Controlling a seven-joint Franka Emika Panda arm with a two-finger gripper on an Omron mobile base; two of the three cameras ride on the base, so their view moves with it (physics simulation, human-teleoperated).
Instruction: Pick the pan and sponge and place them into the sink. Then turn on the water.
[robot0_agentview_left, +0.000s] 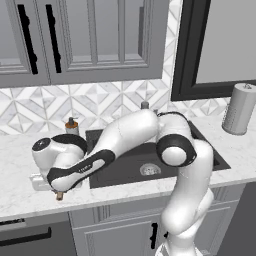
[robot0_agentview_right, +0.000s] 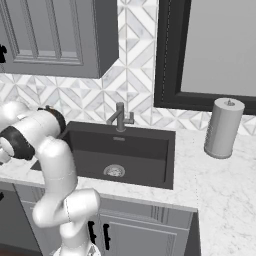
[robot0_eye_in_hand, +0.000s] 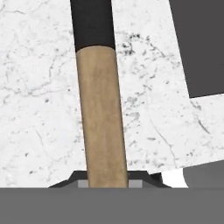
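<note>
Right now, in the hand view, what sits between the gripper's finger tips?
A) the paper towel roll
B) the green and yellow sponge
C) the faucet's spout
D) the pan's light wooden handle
D: the hand view shows the pan by its tan wooden handle running up from between the gripper tips, over the white marble counter.

Pan mostly out of sight

The pan (robot0_eye_in_hand: 99, 109) shows just its handle, cut off at the hand view's top; the arm hides its bowl in the left base view.

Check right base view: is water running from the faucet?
No. The faucet stands over the sink with no stream falling from its spout.
</note>
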